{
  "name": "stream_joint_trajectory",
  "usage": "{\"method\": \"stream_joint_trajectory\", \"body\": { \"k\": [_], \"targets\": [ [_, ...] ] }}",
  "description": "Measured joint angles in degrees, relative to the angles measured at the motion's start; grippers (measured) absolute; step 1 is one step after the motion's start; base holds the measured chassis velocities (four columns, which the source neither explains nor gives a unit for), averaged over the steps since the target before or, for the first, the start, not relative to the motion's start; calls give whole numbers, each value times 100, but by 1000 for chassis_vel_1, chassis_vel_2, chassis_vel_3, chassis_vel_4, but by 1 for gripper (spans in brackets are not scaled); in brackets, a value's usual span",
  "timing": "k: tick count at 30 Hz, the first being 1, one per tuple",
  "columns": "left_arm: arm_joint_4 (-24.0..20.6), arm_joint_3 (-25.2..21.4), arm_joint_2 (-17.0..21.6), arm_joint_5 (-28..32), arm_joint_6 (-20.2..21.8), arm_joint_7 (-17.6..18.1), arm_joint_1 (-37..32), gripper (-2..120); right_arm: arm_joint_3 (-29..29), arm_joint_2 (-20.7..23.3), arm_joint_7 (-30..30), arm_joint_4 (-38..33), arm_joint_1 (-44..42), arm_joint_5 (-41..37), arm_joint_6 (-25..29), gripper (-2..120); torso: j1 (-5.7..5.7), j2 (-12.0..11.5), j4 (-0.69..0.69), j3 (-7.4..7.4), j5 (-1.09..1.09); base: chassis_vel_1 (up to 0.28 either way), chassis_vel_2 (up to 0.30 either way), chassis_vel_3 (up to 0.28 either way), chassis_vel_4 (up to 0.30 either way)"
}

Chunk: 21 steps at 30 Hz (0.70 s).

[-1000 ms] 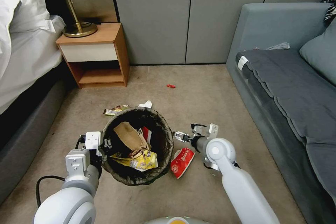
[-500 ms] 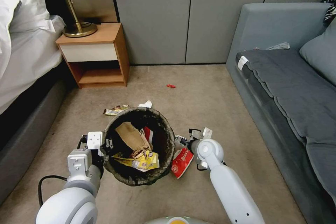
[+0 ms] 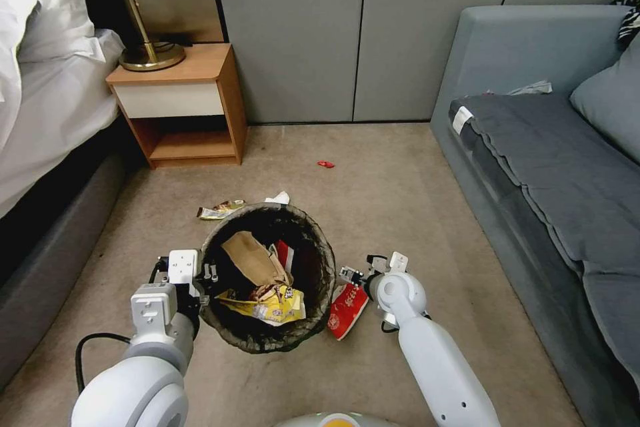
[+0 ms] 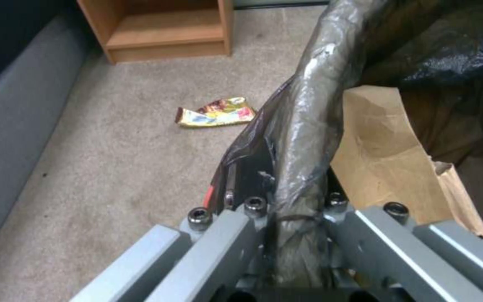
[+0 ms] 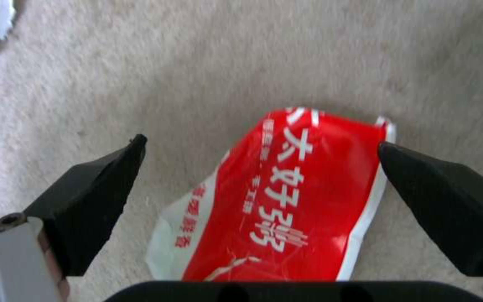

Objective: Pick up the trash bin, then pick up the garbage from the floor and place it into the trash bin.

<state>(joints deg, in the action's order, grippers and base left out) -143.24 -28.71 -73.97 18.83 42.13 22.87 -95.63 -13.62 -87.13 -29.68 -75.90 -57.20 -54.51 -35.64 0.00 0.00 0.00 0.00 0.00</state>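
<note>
Right jaws: spread wide on my right gripper (image 5: 261, 159), one black pad on each side of the red packet (image 5: 286, 201), nothing held; they hang over it, near the floor (image 3: 413, 173), just beside the bin (image 3: 320, 320).
Left jaws: my left gripper (image 4: 286, 209) is clamped on the bin rim, liner (image 4: 308, 113) and wall pinched together between the pads; in the head view the left gripper (image 3: 203, 277) sits at the bin's left edge.
Bin: it reads as held by that one rim grip, tilted slightly; whether its base touches the carpet I cannot tell.
Bin contents: brown bag (image 3: 252, 259), yellow wrapper (image 3: 273, 305), a red piece (image 3: 283, 253) against the inner wall.
Packet, handling: I judge it light, thin and limp, a glossy film that will slip and buckle instead of resisting; it lies flat with a slight crumple.
Packet, where to grip: I would close across its narrow width near the raised, creased middle, where the film stands off the carpet, not at a flat corner that may slide out.
Risk: pads may scrape the pile and skate over the film, or pinch only a fold.
Bin, handling: light, but a rim grip on a slick liner can creep; I would keep it steady.
Litter left on floor: snack wrapper (image 3: 220, 209) and white paper (image 3: 279, 198) beyond the bin, a small red scrap (image 3: 325, 164) farther off.
</note>
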Motion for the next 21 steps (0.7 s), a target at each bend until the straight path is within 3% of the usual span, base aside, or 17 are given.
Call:
{"method": "stream_joint_trajectory", "body": {
  "k": [21],
  "targets": [
    [0,54,-7,-7,0,-15,28,0,212,-225,163,265,-199,576,67,100,0,0,0,0,0,0,0,0,0]
  ]
}}
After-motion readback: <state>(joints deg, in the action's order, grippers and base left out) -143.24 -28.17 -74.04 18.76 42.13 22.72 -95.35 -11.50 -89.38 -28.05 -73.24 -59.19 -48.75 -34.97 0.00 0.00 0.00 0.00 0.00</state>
